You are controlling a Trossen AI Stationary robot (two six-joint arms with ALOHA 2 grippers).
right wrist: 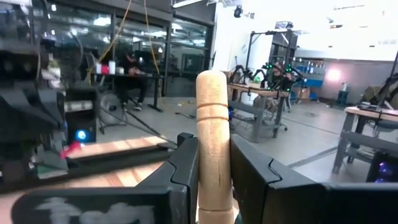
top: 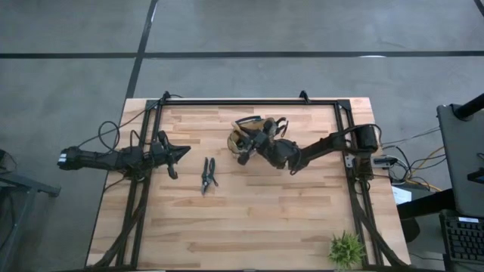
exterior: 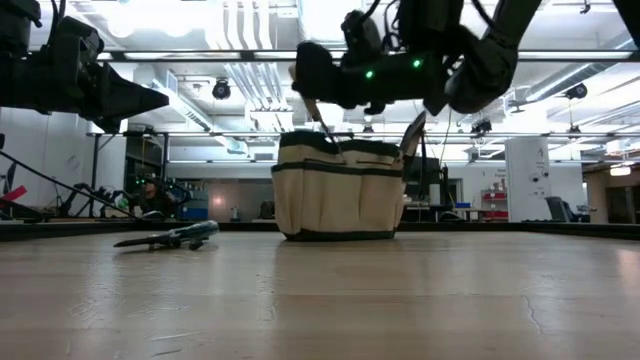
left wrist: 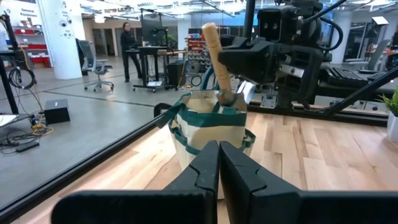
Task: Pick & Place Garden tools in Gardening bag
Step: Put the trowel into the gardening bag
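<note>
The tan gardening bag [top: 255, 128] with green trim stands upright at the table's far middle; it also shows in the low view [exterior: 340, 188] and the left wrist view [left wrist: 208, 134]. My right gripper [top: 243, 151] hovers over the bag, shut on a wooden-handled trowel [left wrist: 216, 59]. A pair of dark pruning shears [top: 208, 175] lies flat on the table left of the bag. My left gripper [top: 180, 155] is shut and empty, above the table left of the shears. My right gripper pinches the trowel's wooden handle [right wrist: 213, 155] between its two fingers, below the handle's rounded free end [right wrist: 212, 84], which sticks out past them. The fingers come about level from the table's right and lie across the handle. The trowel stands tilted, its metal neck [left wrist: 227, 96] down in the bag's mouth.
A small green plant [top: 346, 249] stands at the near right corner. Black frame rails [top: 144, 189] run along the table's left, right and far sides. People and desks show in the room beyond the table.
</note>
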